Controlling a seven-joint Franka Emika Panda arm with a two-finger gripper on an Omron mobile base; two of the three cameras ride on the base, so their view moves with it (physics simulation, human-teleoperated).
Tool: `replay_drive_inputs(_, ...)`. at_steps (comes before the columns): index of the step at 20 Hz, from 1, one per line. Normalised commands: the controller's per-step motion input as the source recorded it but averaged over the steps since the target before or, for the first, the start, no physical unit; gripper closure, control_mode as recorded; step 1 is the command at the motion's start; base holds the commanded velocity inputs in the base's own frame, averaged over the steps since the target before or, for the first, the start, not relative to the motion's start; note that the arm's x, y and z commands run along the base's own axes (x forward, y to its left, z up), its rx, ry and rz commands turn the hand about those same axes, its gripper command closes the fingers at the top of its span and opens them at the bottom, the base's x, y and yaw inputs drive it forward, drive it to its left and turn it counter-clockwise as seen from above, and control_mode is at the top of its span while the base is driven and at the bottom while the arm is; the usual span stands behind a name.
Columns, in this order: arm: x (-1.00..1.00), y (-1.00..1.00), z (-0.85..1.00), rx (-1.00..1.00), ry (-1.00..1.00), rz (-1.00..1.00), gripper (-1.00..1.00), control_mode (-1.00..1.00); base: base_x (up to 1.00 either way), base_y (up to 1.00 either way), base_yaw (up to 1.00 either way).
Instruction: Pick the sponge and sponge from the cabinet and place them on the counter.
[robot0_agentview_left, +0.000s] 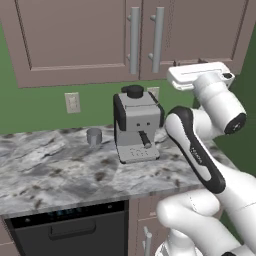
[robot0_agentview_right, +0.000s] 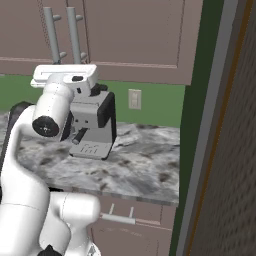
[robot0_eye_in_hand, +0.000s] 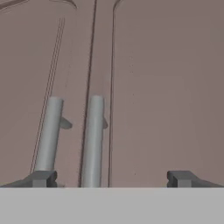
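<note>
Two shut doors front the cabinet, so the sponges, presumably inside, can't be seen. Below runs the counter, carrying a coffee machine and small cup. Raised before the bar handles, the gripper has its fingers spread wide, empty, apparently lining up for a pull.

The arm is built of glossy white rounded shells with black bands at the joints, and one link carries a black strip with faint pale lettering. Its wrist ends in a round black cap and a flat white block. The tool has two small dark grey fingertips.
</note>
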Motion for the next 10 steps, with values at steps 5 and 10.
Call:
replay_drive_inputs(5, 0.0, 0.1, 0.23, 0.0, -0.17, 0.0, -1.0, -1.0, 0.0, 0.0, 0.0)
replay_drive_inputs(10, 0.0, 0.13, 0.21, 0.0, -0.08, 0.0, -1.0, -1.0, 0.0, 0.0, 0.0)
